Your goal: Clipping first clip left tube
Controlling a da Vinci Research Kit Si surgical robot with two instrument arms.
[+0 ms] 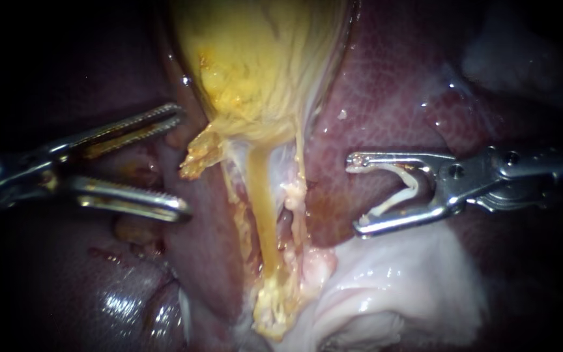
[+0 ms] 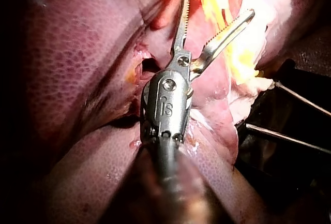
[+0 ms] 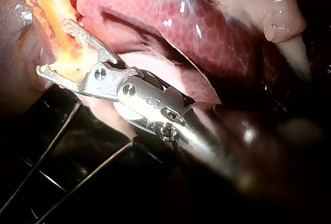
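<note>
Left tube (image 1: 264,208) — yellow, slender — clip (image 1: 414,185) near

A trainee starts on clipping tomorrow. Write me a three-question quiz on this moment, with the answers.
1. True or false: the left tool has its jaws shut on a tube.
2. What sits between the jaws of the right tool? A) a white clip B) a tube C) nothing
3. Fill in: in the endoscope view, the tool with toothed jaws comes in from the ____.
Key: 1 false, its jaws stand open and hold nothing. 2 A. 3 left.
</note>
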